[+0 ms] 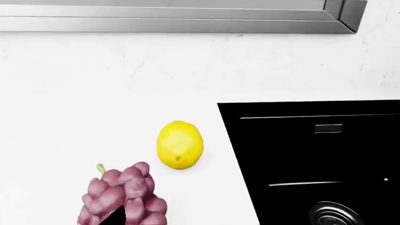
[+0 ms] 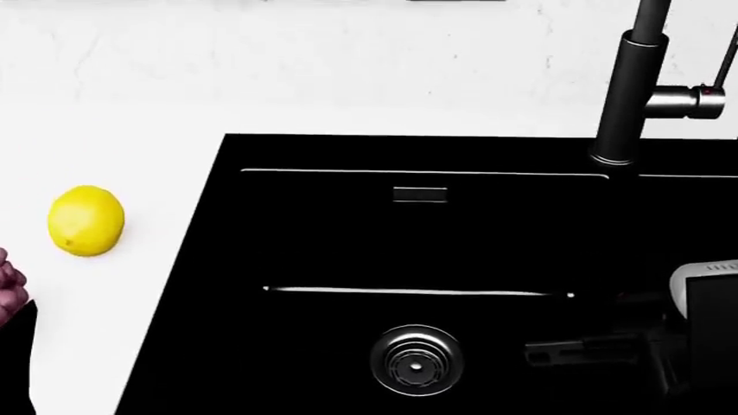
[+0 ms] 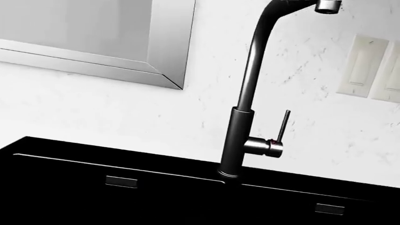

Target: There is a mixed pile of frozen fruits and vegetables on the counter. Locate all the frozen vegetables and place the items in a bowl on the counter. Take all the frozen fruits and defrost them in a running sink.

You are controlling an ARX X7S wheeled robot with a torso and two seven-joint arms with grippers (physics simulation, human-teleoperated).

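Note:
The yellow lemon [image 1: 179,144] lies on the white counter [image 1: 93,117] just left of the black sink [image 1: 325,154]; it also shows in the head view [image 2: 86,220]. The pink-red berry cluster [image 1: 125,197] is right at my left gripper, with one dark fingertip [image 1: 116,215] in front of it; whether it is gripped I cannot tell. In the head view the cluster [image 2: 7,285] peeks in at the left edge. My right gripper [image 2: 582,350] hovers over the sink basin [image 2: 416,251], dark against black. The green bumpy oval and the bowl are out of view.
A tall dark tap [image 2: 628,95] with a side lever [image 3: 282,126] stands behind the sink. A steel drain [image 2: 416,359] sits in the basin. A metal window frame [image 1: 187,23] and wall switches [image 3: 366,68] are on the back wall.

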